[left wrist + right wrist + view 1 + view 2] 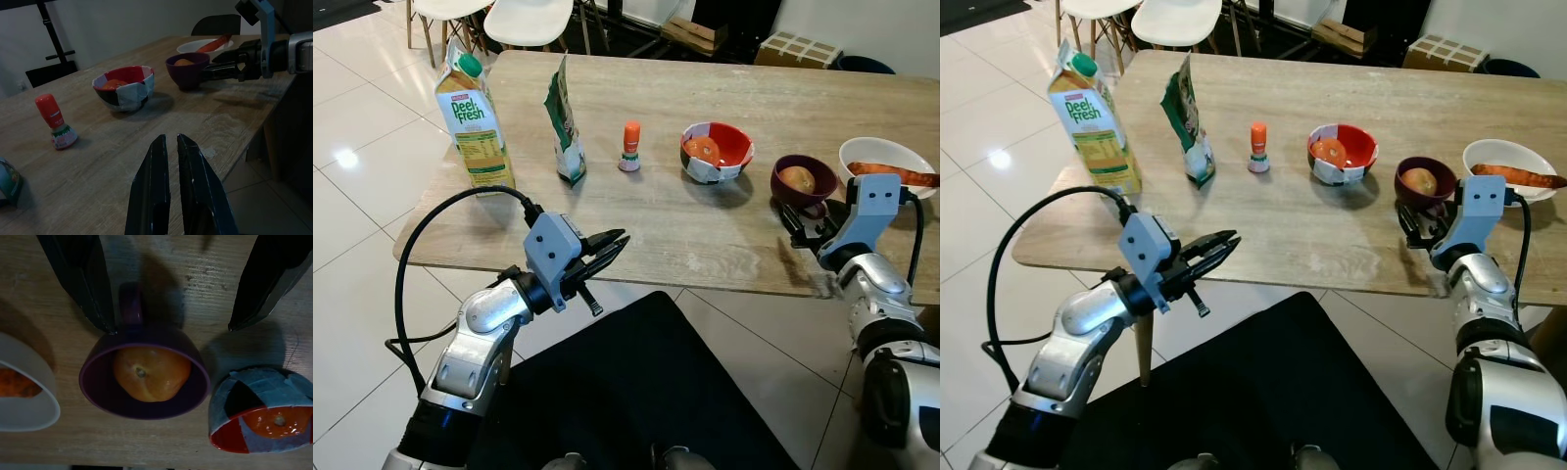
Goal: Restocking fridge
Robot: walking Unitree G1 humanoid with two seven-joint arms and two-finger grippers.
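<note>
A: where's the right gripper (pixel 171 303) sitting?
B: it's hovering low over the tabletop (pixel 705 235), just on the near side of the purple cup (pixel 804 180). jaws are standing wide open, one finger (pixel 80 279) short of the cup rim next to the handle, the other one pointing at the gap between cup and checkered bowl (pixel 717 151)

A: what's in the cup?
B: one orange fruit (pixel 151 373). the checkered bowl is holding an orange fruit too

A: left side?
B: left gripper (pixel 607 250) is hanging off the near tabletop edge, pointing across toward the bowls. jaws are nearly closed, only a thin slit showing between them, gripping nothing

A: rest of the stock?
B: all sitting on the tabletop in a rough row. juice carton (pixel 475 119) is standing upright at the far left corner, then a green pouch (pixel 564 122) standing on its end, then a small bottle (pixel 631 147) with an orange cap, then the checkered bowl, then the purple cup. white bowl (pixel 886 164) with a carrot (pixel 893 174) in it is sitting at the right end, just beside the cup

A: anything else around?
B: white chairs (pixel 494 20) and a cardboard box (pixel 800 49) are sitting behind the tabletop, on a tiled floor (pixel 352 147)
</note>
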